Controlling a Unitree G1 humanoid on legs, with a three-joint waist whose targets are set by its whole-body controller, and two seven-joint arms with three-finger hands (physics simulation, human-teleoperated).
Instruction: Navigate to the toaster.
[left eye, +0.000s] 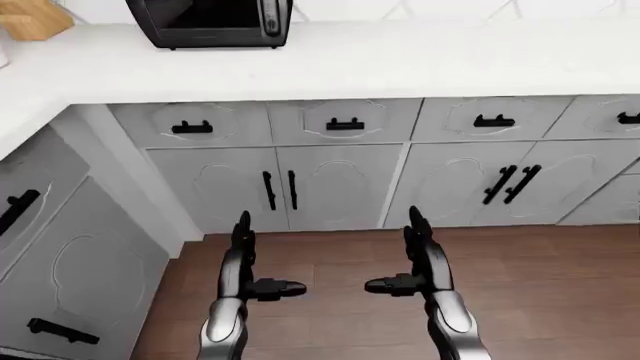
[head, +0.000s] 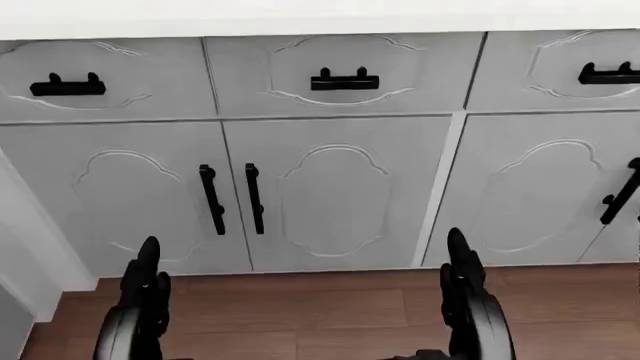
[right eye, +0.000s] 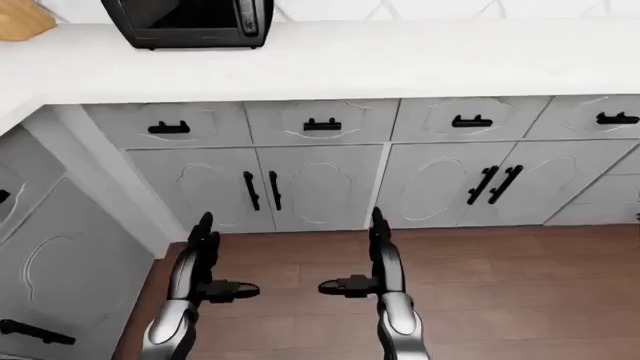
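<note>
Black and boxy, the glass-fronted toaster oven (left eye: 210, 22) sits on the white counter (left eye: 420, 60) at the left-eye view's top left, so step forward and slightly left to square up with it. Both the left robot hand (left eye: 245, 262) and right robot hand (left eye: 415, 259) hang empty, fingers spread. Grey cabinets with black handles (left eye: 340, 180) stand above brown wood flooring (left eye: 560, 285).

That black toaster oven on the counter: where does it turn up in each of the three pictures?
Left-eye view: the toaster oven sits at the top, left of centre, on the white counter, its top cut off by the frame.
Right-eye view: top left, likewise cut off.
Head view: not in it; only cabinets and floor show.
Shared landmark: the pair of upright black door handles below the oven, seen in all three views.
</note>
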